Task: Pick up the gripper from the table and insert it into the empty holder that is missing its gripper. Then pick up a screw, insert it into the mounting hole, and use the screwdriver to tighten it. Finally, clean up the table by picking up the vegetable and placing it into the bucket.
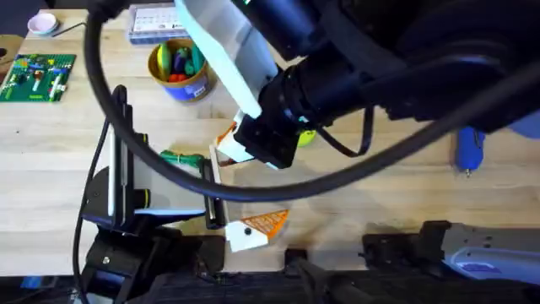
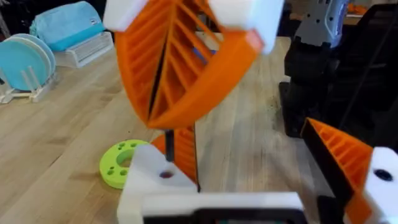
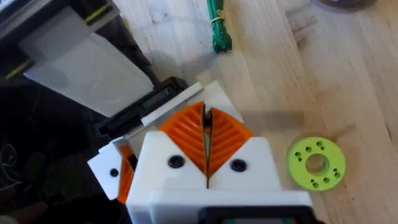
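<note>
My right gripper (image 3: 206, 124) is shut, its orange ribbed pads pressed together. A thin dark screw (image 2: 168, 138) sticks out from its tips (image 2: 163, 118), right above the mounting hole in the white holder (image 2: 152, 180). The orange gripper wedge (image 2: 184, 152) sits in that holder, which is one finger of my left gripper (image 2: 261, 180). The left gripper stands open, its other finger (image 2: 351, 165) far off to the side. Beside the left arm lies the green vegetable (image 1: 181, 158). The blue screwdriver (image 1: 468, 148) rests at the right. Toys fill the blue bucket (image 1: 179, 72) with the yellow rim, which stands at the back.
A bright green disc (image 3: 316, 163) with holes lies on the wood close to both grippers. A green circuit board (image 1: 38, 76) and a parts box (image 1: 156, 24) sit at the back left. The right arm (image 1: 354, 76) crosses the table's middle.
</note>
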Motion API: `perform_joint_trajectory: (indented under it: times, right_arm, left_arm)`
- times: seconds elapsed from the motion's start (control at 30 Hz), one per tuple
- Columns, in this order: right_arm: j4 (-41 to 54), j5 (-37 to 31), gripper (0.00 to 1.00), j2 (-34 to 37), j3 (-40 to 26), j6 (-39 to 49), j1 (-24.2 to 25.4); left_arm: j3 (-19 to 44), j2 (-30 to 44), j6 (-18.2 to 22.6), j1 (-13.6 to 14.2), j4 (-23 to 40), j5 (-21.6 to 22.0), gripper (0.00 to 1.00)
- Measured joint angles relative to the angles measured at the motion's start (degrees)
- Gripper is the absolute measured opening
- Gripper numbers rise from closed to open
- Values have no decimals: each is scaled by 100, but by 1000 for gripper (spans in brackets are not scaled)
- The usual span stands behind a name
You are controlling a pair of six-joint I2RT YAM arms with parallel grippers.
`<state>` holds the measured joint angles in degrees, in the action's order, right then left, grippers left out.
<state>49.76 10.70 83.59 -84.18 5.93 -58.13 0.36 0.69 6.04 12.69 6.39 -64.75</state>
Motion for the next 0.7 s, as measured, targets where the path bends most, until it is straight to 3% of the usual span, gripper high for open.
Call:
perform_joint_trajectory:
  times: [0.7]
  right_arm:
    - [46, -210, 6, 81, 0, 0, 0]
  left_arm:
    - [0, 0, 0, 0, 2, 0, 993]
